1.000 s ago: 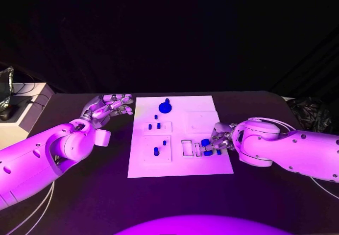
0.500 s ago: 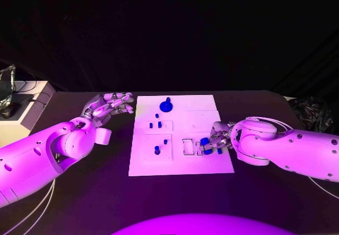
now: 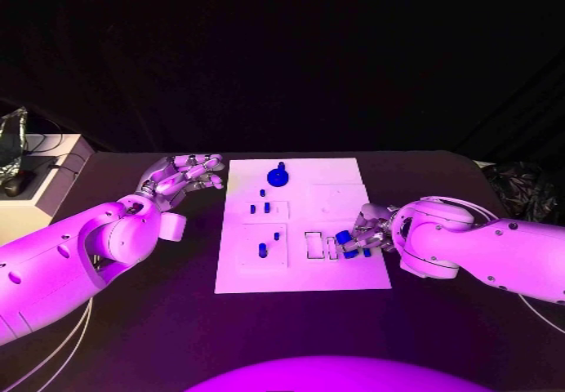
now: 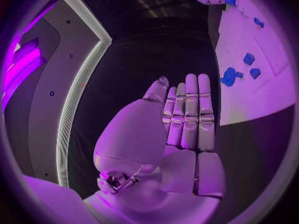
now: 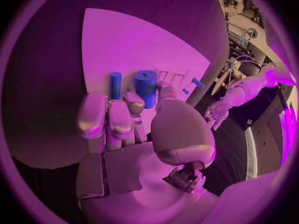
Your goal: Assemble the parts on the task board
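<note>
The white task board (image 3: 304, 273) lies mid-table. Blue parts stand on it: a round knob (image 3: 278, 176), several small pegs (image 3: 259, 209), and an oblong piece (image 3: 260, 252). My right hand (image 3: 367, 235) rests over the board's right side. Its thumb and a finger pinch a short blue cylinder (image 5: 146, 86), with a thin blue peg (image 5: 116, 84) just beside it on the board. My left hand (image 3: 183, 175) hovers off the board's far left corner. Its fingers (image 4: 190, 112) are straight and hold nothing. The knob (image 4: 229, 77) and the board (image 4: 249, 99) lie beyond them.
A white cabinet (image 3: 45, 189) stands beyond the table's left edge and dark clutter (image 3: 518, 186) beyond its right edge. Two white rectangular pockets (image 3: 313, 245) sit next to my right hand. Bare black tabletop (image 3: 295, 327) lies in front of the board.
The right hand has stayed over the board's right side with the blue cylinder, shifting only slightly. The left hand has not moved.
</note>
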